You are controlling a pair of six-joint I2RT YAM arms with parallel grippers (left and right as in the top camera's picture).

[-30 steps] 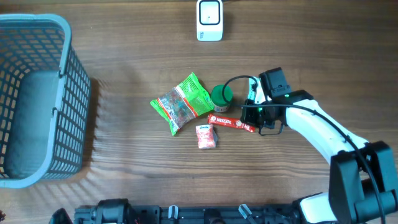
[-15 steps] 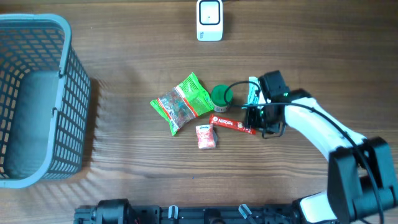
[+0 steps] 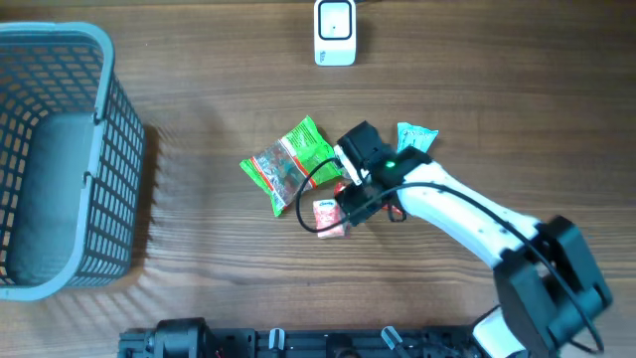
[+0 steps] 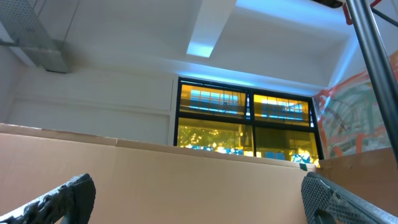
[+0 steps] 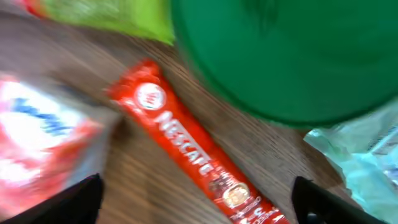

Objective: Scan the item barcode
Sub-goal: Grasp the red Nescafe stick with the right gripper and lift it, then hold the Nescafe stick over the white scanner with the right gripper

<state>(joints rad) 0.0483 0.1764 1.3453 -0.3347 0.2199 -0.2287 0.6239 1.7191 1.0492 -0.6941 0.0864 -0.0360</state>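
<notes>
Blue-grey basket at left, green snack packet outside it, right pincer spread wide over Nescafe stick, left pincer released

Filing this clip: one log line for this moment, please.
right gripper open above Nescafe stick | left gripper open, empty | no item at scanner

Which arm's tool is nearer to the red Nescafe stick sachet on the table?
Right. The right tool hangs directly above the red Nescafe stick sachet, its open fingers to either side. The left tool points up toward ceiling and windows, away from the table.
</notes>
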